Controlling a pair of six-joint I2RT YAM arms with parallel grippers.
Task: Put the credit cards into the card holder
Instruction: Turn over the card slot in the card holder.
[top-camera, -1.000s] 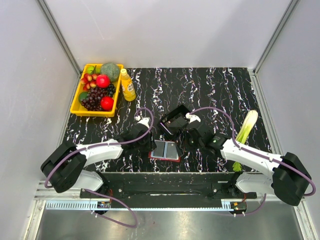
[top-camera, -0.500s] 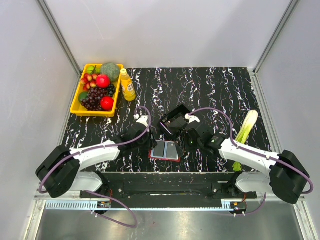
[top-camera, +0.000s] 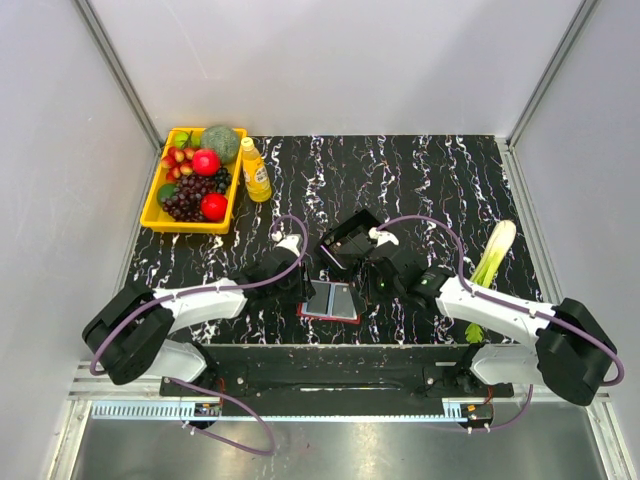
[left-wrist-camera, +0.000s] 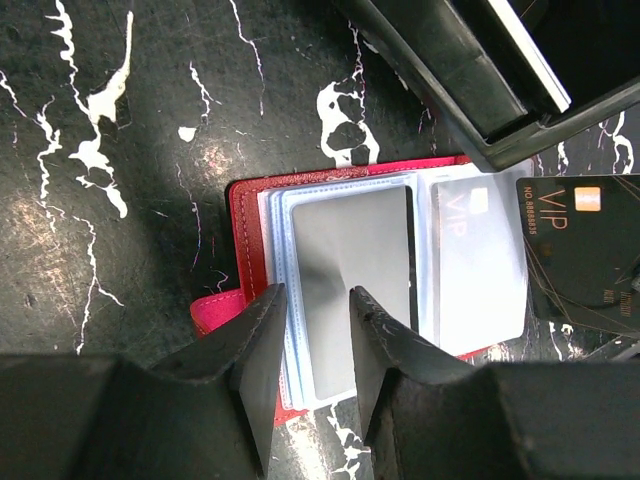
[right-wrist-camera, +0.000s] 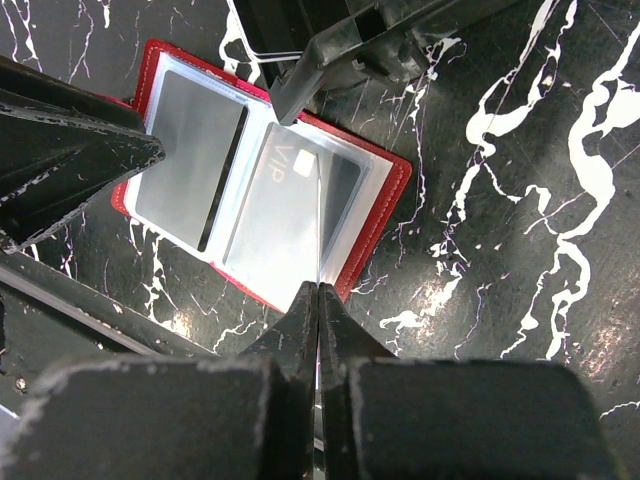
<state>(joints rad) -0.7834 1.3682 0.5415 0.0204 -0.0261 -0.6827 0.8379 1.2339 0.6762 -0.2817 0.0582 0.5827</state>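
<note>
The card holder (top-camera: 330, 300) lies open and flat on the black marbled bench (top-camera: 430, 170), close to the near edge and between the two arms. Its red cover frames clear plastic sleeves.

In the left wrist view, a plain grey card (left-wrist-camera: 350, 270) sits in the left panel. A paler card marked VIP (left-wrist-camera: 480, 260) sits in the sleeve of the right panel.

The left gripper (left-wrist-camera: 312, 325) hangs over the near edge of the left panel with its fingers (left-wrist-camera: 262, 345) apart. Nothing is clamped between them. The angle does not show whether they press on the sleeve.

The right gripper (right-wrist-camera: 318, 298) is closed on a credit card (right-wrist-camera: 318, 225). Its own camera sees the card edge-on — a thin pale line standing upright over the right panel, close to the VIP card. From the left wrist, a dark card face (left-wrist-camera: 580, 240) with gold VIP lettering shows at the holder's right edge. This is probably the same held card, though the view is poor there.

A black box-like tray (top-camera: 348, 238) sits just behind the holder, with its near corner overhanging the holder's far edge in both wrist views.

Farther off on the bench:
- a yellow basket (top-camera: 152, 212) of fruit at the far left
- a small yellow bottle (top-camera: 255, 170) beside the basket
- a leafy green stalk (top-camera: 497, 250) on the right
</note>
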